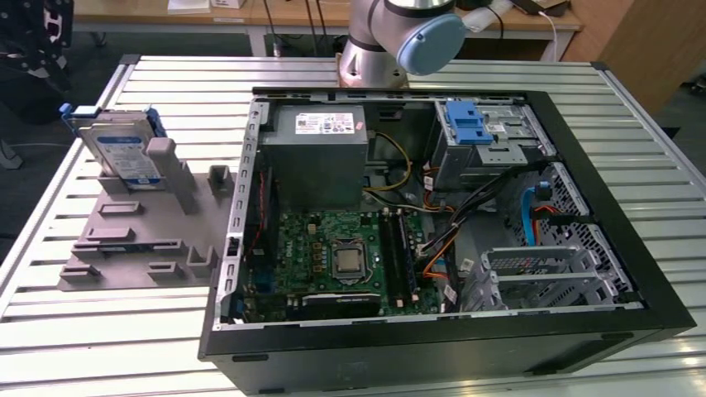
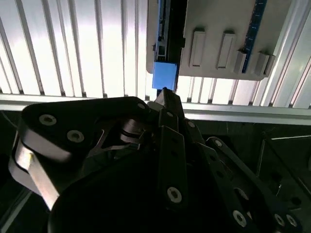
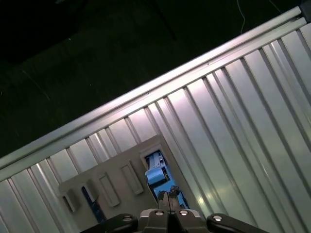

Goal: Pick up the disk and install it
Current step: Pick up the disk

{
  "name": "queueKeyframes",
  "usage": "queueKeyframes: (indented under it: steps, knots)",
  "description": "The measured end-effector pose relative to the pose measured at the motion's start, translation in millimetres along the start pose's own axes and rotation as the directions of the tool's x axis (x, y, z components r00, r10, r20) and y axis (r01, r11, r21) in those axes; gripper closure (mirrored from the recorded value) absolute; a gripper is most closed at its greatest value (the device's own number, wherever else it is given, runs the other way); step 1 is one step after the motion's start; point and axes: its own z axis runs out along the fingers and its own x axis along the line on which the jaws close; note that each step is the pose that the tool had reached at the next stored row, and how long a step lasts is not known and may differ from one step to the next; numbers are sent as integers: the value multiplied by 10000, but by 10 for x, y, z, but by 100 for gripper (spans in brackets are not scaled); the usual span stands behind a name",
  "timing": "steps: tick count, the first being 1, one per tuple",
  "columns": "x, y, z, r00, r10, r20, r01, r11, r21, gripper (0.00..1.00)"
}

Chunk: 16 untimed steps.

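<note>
One disk point(image 1: 119, 153) sits upright in the grey holder point(image 1: 132, 248), beside the open PC case point(image 1: 441, 343) with its motherboard point(image 1: 331, 256); gripper point(image 3: 167, 195) pinched closed, holding nothing.

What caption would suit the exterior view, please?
Disk stands upright in a grey holder beside the open computer case, uninstalled.

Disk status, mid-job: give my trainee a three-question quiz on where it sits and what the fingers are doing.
1. True or false: the disk lies flat inside the case.
2. The disk stands on edge in: A) the grey holder B) the drive cage C) the motherboard.
3. Fill in: in the first wrist view, the fingers of the gripper above the disk are ____.

Key: 1 false, it stands outside the case, on the exterior view's left; 2 A; 3 shut.
</note>
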Motion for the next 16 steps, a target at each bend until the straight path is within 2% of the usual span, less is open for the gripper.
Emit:
queueKeyframes:
  steps: [5, 11, 13, 16]
  knots:
    - [0, 0, 3, 9968, -803, 5, 803, 9968, -21, 89]
    - [0, 0, 10, 9872, -1596, 13, 1596, 9872, -41, 89]
    - [-1, -7, 13, 9846, -1748, 16, 1748, 9846, -43, 89]
    - [-15, -37, 16, 9839, -1785, 15, 1785, 9839, -47, 89]
